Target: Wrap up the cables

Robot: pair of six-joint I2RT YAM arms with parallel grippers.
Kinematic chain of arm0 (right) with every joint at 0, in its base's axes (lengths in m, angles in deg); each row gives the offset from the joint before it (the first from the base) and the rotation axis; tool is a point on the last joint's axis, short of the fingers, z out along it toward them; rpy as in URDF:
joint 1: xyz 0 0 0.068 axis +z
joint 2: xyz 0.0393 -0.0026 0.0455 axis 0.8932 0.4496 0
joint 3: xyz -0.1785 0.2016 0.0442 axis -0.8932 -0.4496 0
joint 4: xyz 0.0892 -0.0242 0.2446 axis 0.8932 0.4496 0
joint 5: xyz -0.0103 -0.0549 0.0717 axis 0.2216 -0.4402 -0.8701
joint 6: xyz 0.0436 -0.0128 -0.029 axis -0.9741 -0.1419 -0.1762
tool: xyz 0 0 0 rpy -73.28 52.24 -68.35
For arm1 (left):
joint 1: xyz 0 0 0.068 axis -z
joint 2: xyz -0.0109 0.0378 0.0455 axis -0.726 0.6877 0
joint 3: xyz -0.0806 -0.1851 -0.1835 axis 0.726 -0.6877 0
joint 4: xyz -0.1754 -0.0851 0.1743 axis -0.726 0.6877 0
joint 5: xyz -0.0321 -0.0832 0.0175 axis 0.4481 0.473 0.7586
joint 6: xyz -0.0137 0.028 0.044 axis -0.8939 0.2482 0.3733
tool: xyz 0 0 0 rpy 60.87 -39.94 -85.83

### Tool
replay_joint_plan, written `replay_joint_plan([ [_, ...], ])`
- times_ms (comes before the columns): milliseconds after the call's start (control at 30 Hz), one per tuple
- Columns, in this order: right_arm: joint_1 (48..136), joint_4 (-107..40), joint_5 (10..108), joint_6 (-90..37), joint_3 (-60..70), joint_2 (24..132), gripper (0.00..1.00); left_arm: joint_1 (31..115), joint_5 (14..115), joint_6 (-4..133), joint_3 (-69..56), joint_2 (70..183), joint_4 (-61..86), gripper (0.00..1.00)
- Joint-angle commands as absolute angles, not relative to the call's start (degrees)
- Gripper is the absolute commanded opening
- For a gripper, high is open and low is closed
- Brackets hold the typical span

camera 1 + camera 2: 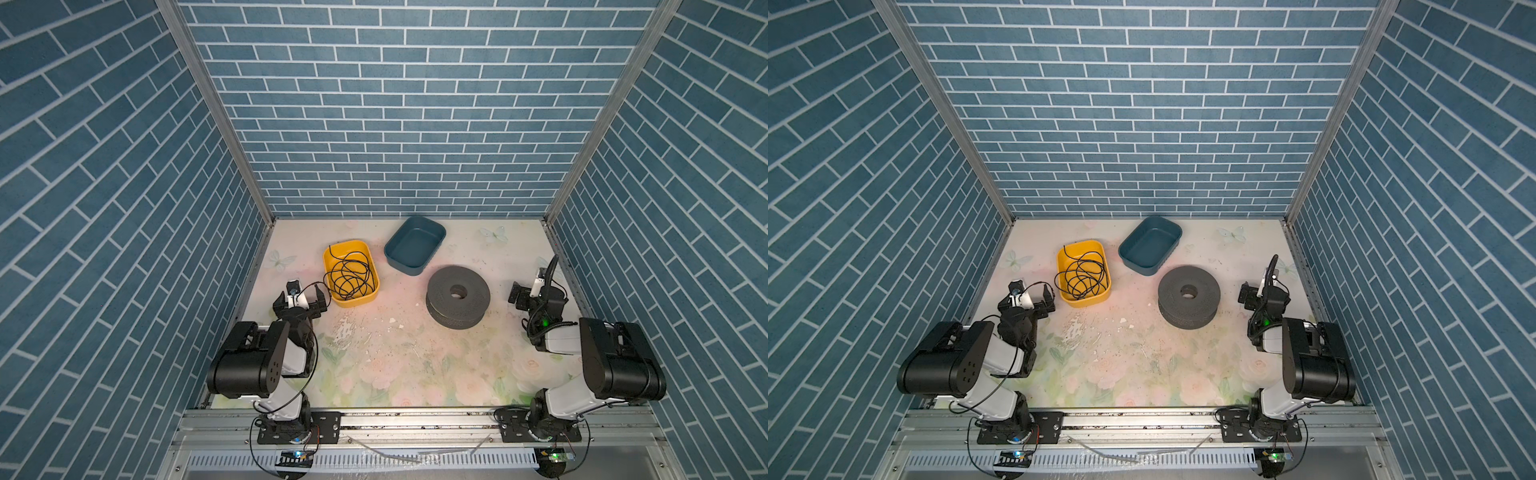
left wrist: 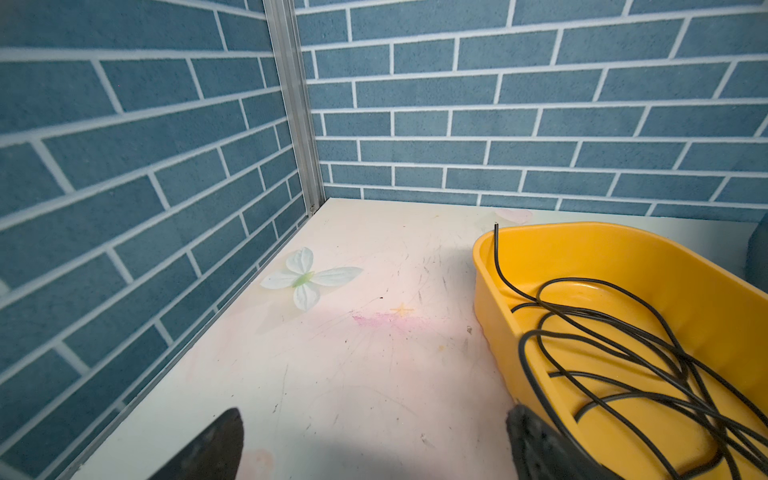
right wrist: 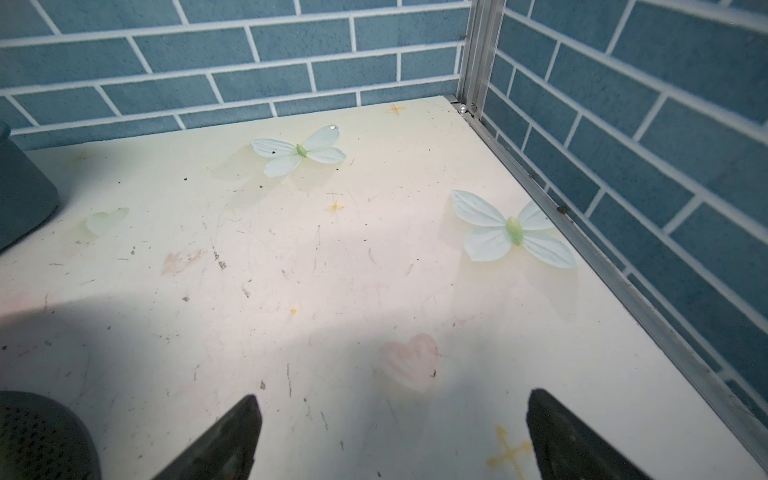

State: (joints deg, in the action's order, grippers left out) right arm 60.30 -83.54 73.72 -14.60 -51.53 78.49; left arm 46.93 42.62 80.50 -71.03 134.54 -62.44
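one loose end first, not the tangle

the cables [image 1: 349, 276], thin black wire in loose overlapping loops, lie inside the yellow tub [image 1: 365, 300], with one free end [image 2: 496, 226] rising at its rim. the left end effector [image 2: 374, 411] hovers just beside the tub, jaws wide apart and empty. the right end effector [image 3: 392, 397] is likewise spread and empty over the bare bench [image 1: 395, 365], near the grey spool [image 1: 458, 296]. the left arm would do best to pinch that free end and lift slowly, so the loops pay out unknotted.
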Motion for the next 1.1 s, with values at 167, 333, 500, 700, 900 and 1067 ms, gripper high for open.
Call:
replay_joint_plan([
  [167,60.57,-83.36,73.22,-12.65,-49.85,78.51,0.99,46.9,42.58,80.16,-71.31,134.9,-63.8,1.0],
  [333,60.55,-83.35,73.22,-12.65,-49.83,78.49,0.99,46.9,42.59,80.22,-71.32,134.87,-63.79,1.0],
  [500,60.6,-83.36,73.2,-12.65,-49.85,78.5,0.99,46.9,42.65,80.24,-71.31,134.91,-63.8,1.0],
  [700,60.57,-82.14,70.32,-11.54,-49.26,78.6,0.99,46.9,42.58,80.22,-71.32,134.89,-63.75,1.0],
  [900,60.36,-108.31,68.94,-11.78,-61.91,80.13,0.99,46.9,42.62,80.21,-71.36,134.9,-63.79,1.0],
  [1067,60.11,-90.53,70.45,-12.39,-53.9,78.27,0.99,46.9,42.65,80.21,-71.36,134.84,-63.83,1.0],
])
